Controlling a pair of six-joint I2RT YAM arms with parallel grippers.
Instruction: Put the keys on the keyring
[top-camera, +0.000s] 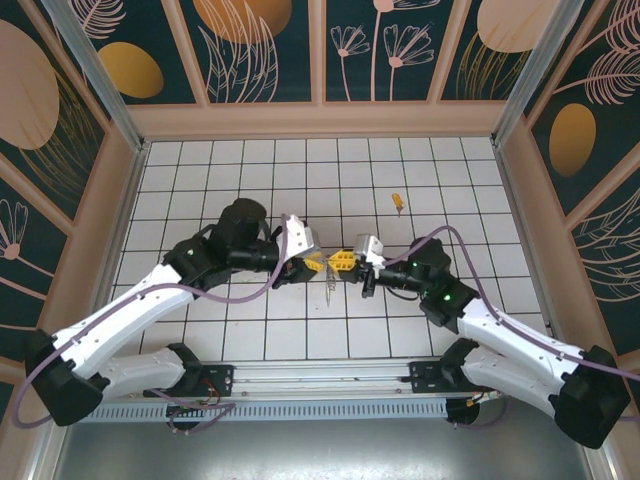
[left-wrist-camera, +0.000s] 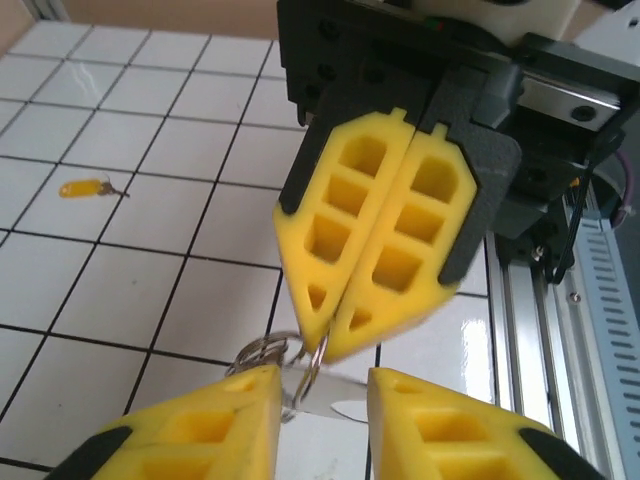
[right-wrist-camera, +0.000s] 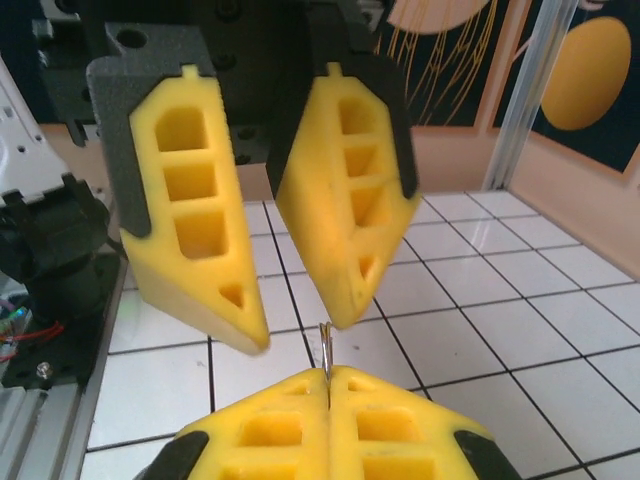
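While floral panels (top-camera: 265, 50) wall the white-tiled table (top-camera: 200, 190), one key (top-camera: 398, 202) lies apart.

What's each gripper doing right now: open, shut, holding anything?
Left gripper: open, holding nothing.
Right gripper: shut, tips pinching the keyring.

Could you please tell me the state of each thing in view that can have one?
left gripper: open, gripping nothing.
right gripper: shut on the keyring.
keyring: pinched at the right gripper's fingertips.
key: lying loose on the tiles, not on the keyring.
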